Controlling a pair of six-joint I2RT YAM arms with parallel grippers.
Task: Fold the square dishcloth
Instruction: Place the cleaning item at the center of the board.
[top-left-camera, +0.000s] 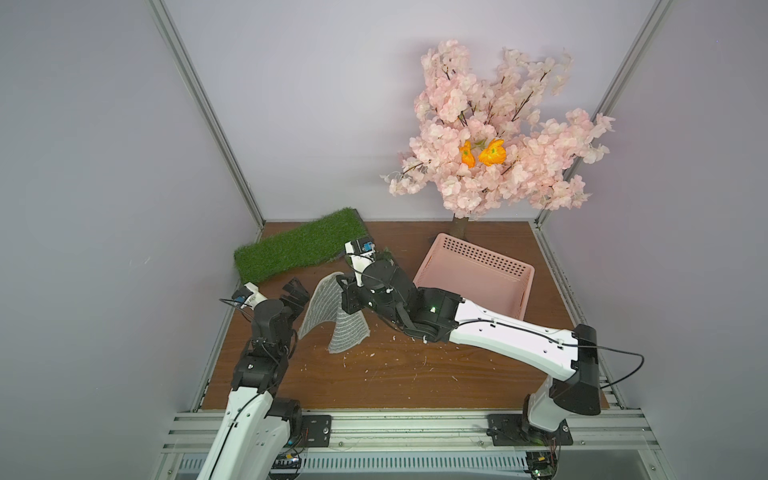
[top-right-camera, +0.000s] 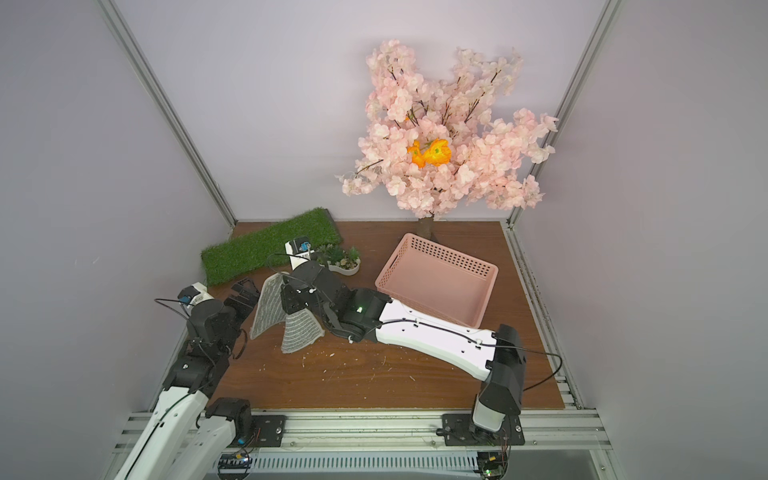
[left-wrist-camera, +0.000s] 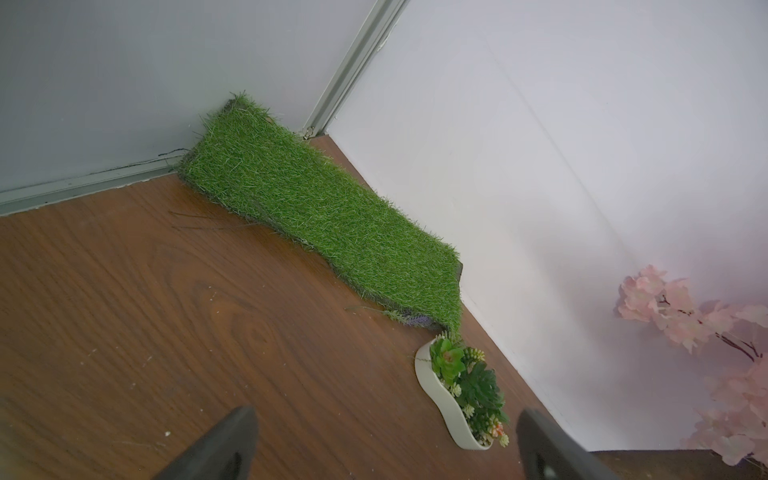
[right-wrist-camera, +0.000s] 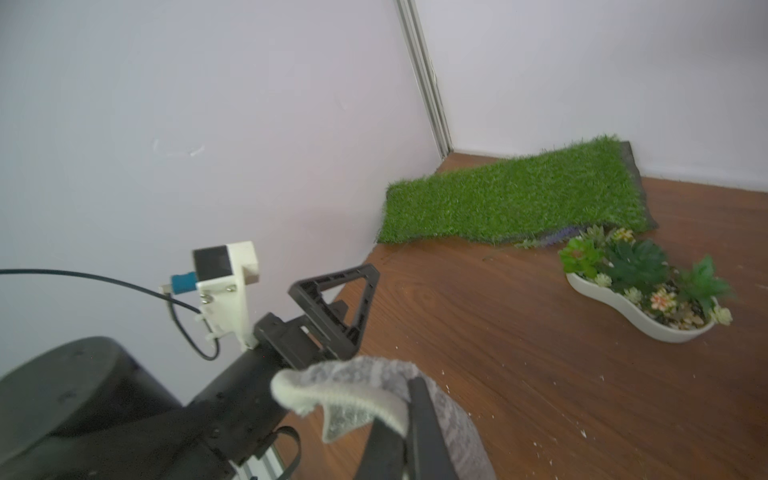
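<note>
Your right gripper (top-left-camera: 343, 283) is clamped on a raised fold of the square dishcloth (top-left-camera: 328, 316) — it hangs in two striped flaps, low corners clear of the wooden table (top-left-camera: 415, 374), left of the pink basket (top-left-camera: 478, 254). Your left gripper (top-left-camera: 297, 295) stands wide, empty, just beside it.

So the wooden desk (top-left-camera: 415, 374) has a strip of fake green grass mat (top-left-camera: 297, 245) in the far left corner. There's a little white dish of plastic succulents (top-right-camera: 343, 259) just off the mat's end, sitting between it and the pink perforated basket (top-left-camera: 482, 259). Behind the basket stands a pink blossom tree (top-left-camera: 490, 104) with a couple of orange flowers (top-left-camera: 492, 151) stuck in it. Pale crumbs (top-left-camera: 370, 355) are scattered over the wood.
</note>
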